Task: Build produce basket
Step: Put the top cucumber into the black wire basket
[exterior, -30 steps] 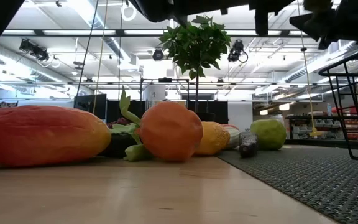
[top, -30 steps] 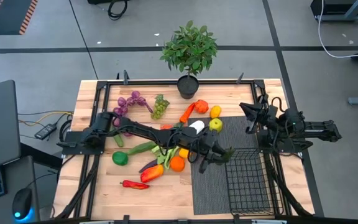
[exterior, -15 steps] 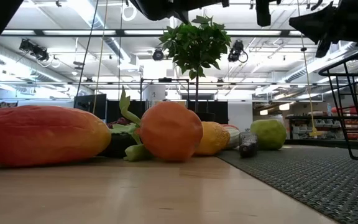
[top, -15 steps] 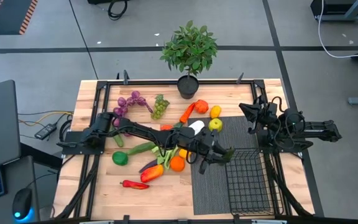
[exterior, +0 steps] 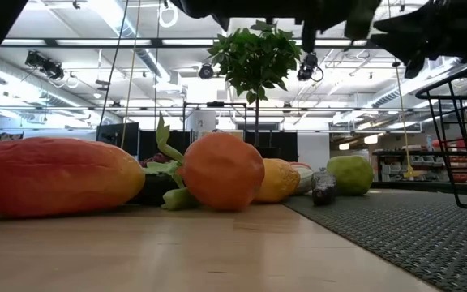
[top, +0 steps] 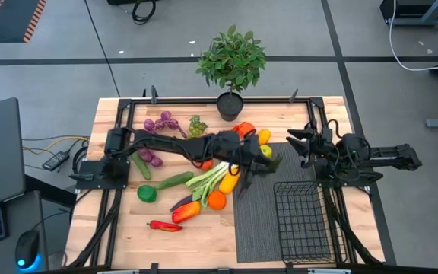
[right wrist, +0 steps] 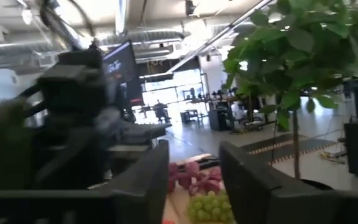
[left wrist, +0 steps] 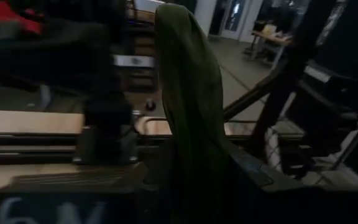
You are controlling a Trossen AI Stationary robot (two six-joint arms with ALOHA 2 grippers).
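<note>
My left gripper (top: 267, 163) reaches across the table and is shut on a dark green cucumber (top: 274, 161), held above the far edge of the ribbed mat (top: 261, 217). The cucumber fills the middle of the left wrist view (left wrist: 188, 106). My right gripper (top: 296, 141) is open and empty just right of it, its fingers pointing toward the table's left (right wrist: 194, 180). The black wire basket (top: 303, 221) stands on the mat's right part. The other produce lies left of the mat: leek (top: 207, 179), orange (top: 217, 200), red chili (top: 164, 225), purple grapes (top: 158, 125). My left gripper pinches the dark green cucumber between its two fingers, which point toward the table's right edge. In the wrist view the cucumber's lower part (left wrist: 194, 177) sinks between the dark fingers, which hide the place of contact. Its free end sticks out beyond them, clear of the mat.
A leafy plant in a black pot (top: 230, 103) stands at the far edge. A yellow citrus (top: 264, 136) and a green fruit (top: 265, 151) lie just beyond my left gripper. A black frame rail (top: 204, 100) runs round the table. The mat is bare near the front edge.
My left gripper has carried the cucumber from beside the basket's far left corner toward the table's far edge, and the whole arm has swung that way. The cucumber has stayed clear of the mat. My right gripper has shifted a little toward the table's left.
</note>
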